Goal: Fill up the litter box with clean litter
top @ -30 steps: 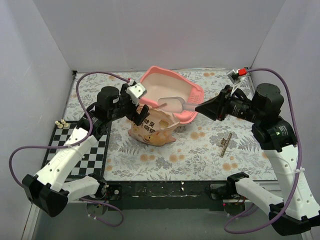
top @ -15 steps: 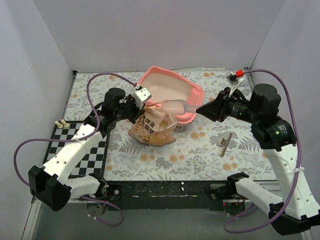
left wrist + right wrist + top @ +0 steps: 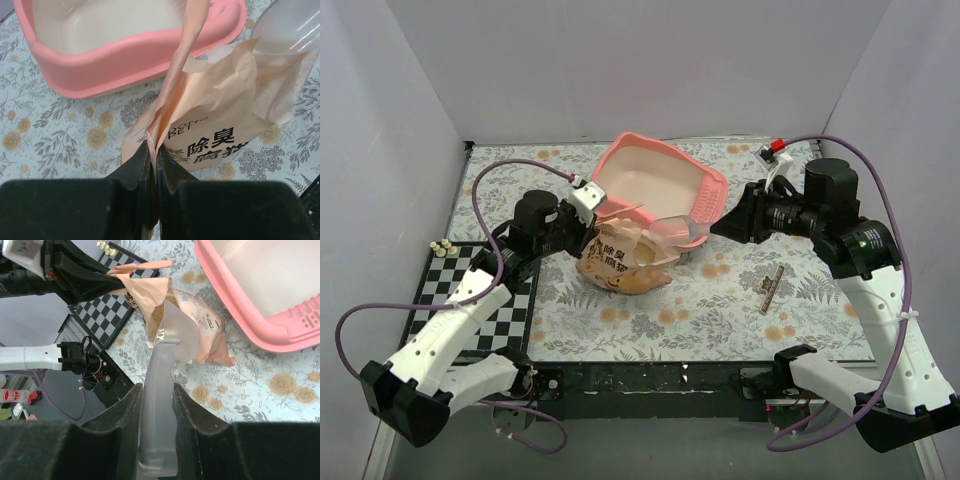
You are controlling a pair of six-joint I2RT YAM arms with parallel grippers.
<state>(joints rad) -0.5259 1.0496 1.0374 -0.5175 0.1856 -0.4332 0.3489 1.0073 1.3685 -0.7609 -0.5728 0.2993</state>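
The pink litter box point(image 3: 660, 175) stands at the back centre; its cream base point(image 3: 105, 25) shows bare. In front of it slumps an orange-tan bag point(image 3: 620, 262) with dark characters. My left gripper point(image 3: 592, 222) is shut on the bag's upper flap point(image 3: 172, 100), the thin edge pinched between its black fingers point(image 3: 135, 167). My right gripper point(image 3: 157, 387) is shut on the handle of a translucent scoop point(image 3: 162, 390), whose bowl point(image 3: 678, 228) hovers at the bag's open mouth. Tan granules of clean litter point(image 3: 156, 315) show inside that mouth.
A floral cloth point(image 3: 720, 300) covers the table. A black-and-white checkered mat point(image 3: 490, 290) lies at the left, with small pale pieces point(image 3: 442, 246) at its far corner. A thin brown strip point(image 3: 770, 289) lies at the right. White walls enclose three sides.
My left gripper has shut on the bag's flap. The scoop has come down a little closer to the bag's mouth.
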